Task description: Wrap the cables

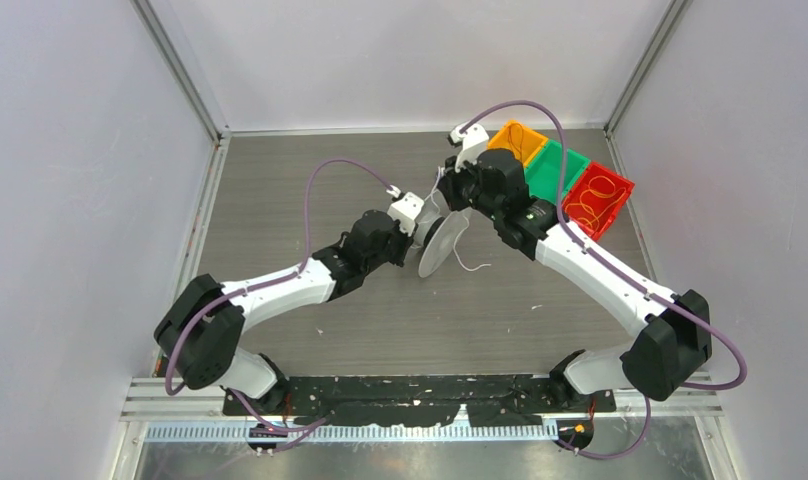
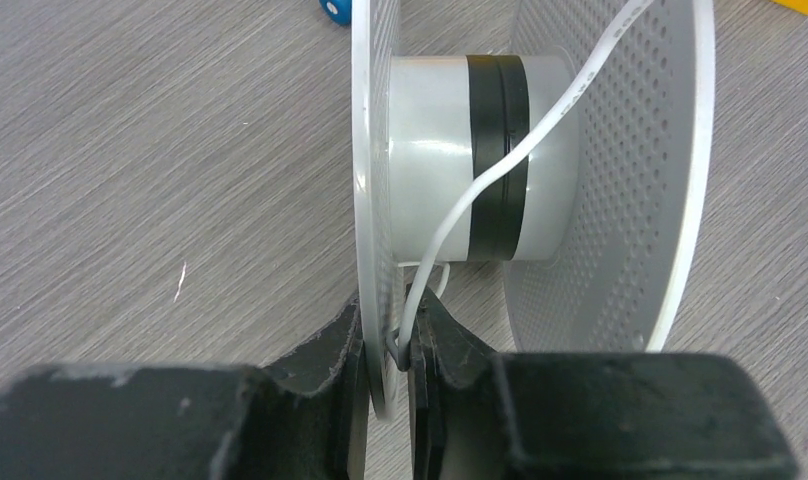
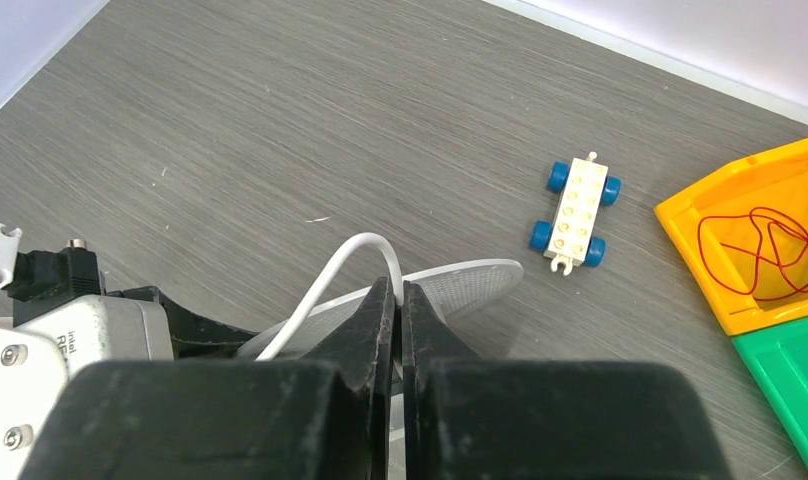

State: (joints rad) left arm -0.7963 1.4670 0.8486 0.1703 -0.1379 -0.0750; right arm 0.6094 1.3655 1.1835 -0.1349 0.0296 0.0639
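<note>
The left gripper is clenched on the rim of the left flange of a white perforated spool. One finger sits on each side of the flange. The thin white cable is caught between the flange and the right-hand finger. From that pinch the cable climbs across the pale core, crosses a black band wound around it, and runs off past the far flange at the upper right. In the top view the spool stands on edge on the grey table between the two arms, and a loose tail of cable lies on the table just to its right.

The right gripper hovers just above the spool with its jaws pressed tight together. The cable arches up from the left and dips in at the fingertips. It looks pinched there, though the contact itself is hard to make out. Further right a small white wheeled toy base with blue wheels rests on the table, well apart from the spool. Beyond it stands an orange bin holding thin red wire, then a green bin touching it, then a red bin.
</note>
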